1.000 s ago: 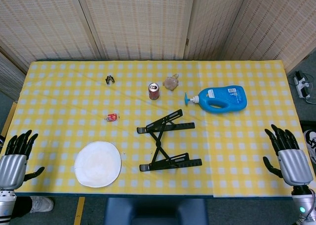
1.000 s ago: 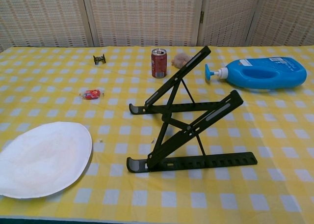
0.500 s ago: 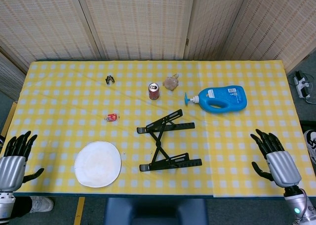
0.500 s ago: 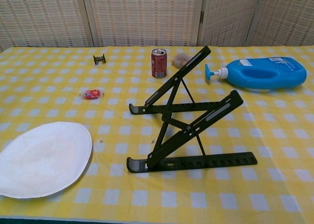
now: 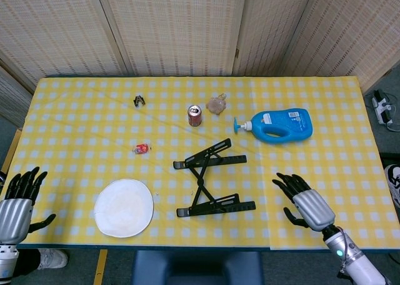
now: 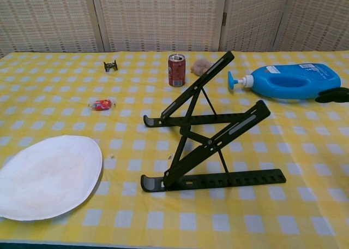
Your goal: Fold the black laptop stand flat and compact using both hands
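The black laptop stand point(image 5: 211, 179) stands unfolded on the yellow checked table, its two toothed base rails lying flat and its upper arms raised point(image 6: 210, 137). My right hand point(image 5: 302, 203) hovers open to the right of the stand, fingers spread, not touching it; the chest view shows only its dark fingertips point(image 6: 331, 95) at the right edge. My left hand point(image 5: 17, 199) is open at the table's front-left corner, far from the stand, and is out of the chest view.
A white paper plate point(image 5: 124, 207) lies left of the stand. Behind the stand are a red soda can point(image 5: 195, 115), a blue detergent bottle point(image 5: 279, 124) on its side, a small tan object point(image 5: 216, 104), a red wrapped sweet point(image 5: 142, 149) and a black clip point(image 5: 139, 100).
My right hand has moved left from the table's right edge toward the stand, entering the chest view. The left hand has barely shifted. The stand has not moved.
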`<state>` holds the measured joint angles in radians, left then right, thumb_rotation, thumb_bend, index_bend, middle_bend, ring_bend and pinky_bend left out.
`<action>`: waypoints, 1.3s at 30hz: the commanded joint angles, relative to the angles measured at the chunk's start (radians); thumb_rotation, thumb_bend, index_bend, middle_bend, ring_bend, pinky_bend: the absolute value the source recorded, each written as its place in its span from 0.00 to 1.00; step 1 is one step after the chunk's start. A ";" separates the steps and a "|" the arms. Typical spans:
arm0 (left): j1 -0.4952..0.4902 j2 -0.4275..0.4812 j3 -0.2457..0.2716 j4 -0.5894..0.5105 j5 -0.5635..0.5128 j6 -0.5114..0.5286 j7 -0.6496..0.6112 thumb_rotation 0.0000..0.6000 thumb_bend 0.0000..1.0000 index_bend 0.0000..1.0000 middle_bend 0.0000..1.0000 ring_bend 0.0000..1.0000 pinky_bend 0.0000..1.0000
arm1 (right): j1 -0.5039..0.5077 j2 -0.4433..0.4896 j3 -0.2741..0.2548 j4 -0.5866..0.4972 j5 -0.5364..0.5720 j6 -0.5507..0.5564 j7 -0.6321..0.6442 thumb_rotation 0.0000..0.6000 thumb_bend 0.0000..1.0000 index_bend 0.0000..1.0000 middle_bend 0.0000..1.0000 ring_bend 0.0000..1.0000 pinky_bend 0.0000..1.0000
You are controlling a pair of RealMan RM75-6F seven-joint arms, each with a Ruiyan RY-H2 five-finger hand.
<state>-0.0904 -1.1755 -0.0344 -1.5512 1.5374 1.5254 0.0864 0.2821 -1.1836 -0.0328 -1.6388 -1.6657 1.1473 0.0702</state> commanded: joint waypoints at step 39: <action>0.022 0.004 0.006 0.018 0.006 0.024 -0.038 1.00 0.13 0.04 0.01 0.01 0.00 | 0.342 -0.284 0.105 -0.121 0.080 -0.317 -0.378 1.00 0.72 0.00 0.00 0.01 0.00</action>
<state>-0.0687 -1.1716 -0.0288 -1.5331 1.5430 1.5487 0.0484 0.6090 -1.4563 0.0608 -1.7522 -1.6014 0.8463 -0.2908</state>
